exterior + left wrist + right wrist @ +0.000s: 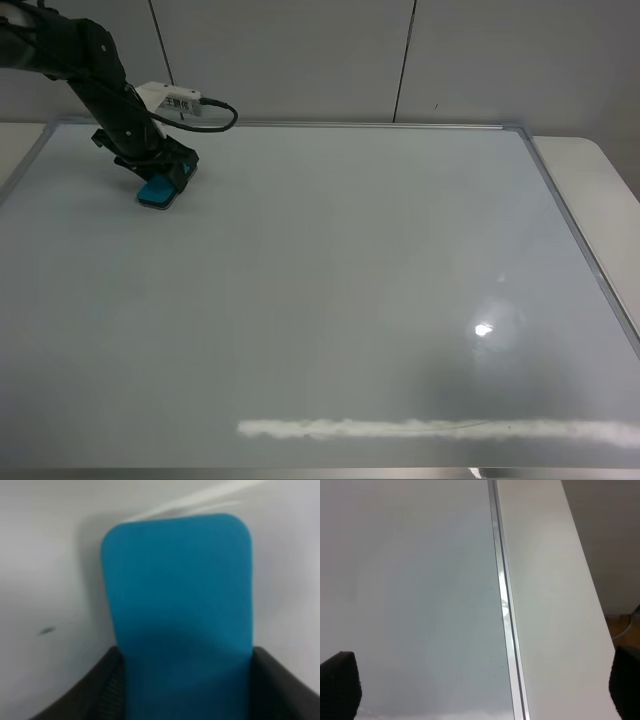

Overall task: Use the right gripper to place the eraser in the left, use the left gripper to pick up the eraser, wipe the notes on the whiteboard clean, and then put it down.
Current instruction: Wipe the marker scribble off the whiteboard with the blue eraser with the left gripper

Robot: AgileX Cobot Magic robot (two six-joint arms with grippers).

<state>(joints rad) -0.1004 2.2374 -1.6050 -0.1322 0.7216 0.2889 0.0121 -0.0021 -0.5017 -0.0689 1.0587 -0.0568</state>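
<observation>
The left end effector (163, 172) sits at the far left corner of the whiteboard (320, 300), at the end of a black arm (95, 70) that comes in from the upper left. The arm carries a small white labelled box (172, 98) with a black cable (225, 118) looping out of it. This end effector is closed on the eraser (158, 191), a teal-blue block with rounded corners. The eraser lies low against the board surface, just inside the far edge of the silver frame (300, 124).

In the left wrist view, the eraser (177, 580) fills most of the picture. Its broad teal face points at the camera, and its rounded free end sticks out past the left end effector (186, 655). The two black jaws press against its long sides. Beside it on the whiteboard (40, 555) is a small dark streak (47, 630), apart from the eraser; the view is too blurred to tell what it is.

The right end effector (481, 682) appears only in its own wrist view, as two black fingertips (337, 685) at opposite edges of the picture. They stand wide apart with nothing between them. It hangs above the right edge of the whiteboard (410, 580), where the silver frame (505, 605) meets the white worktop (555, 605).

In the high view, a bright glare spot (484, 329) and a pale reflected band (430, 430) lie on the near right part of the board.
</observation>
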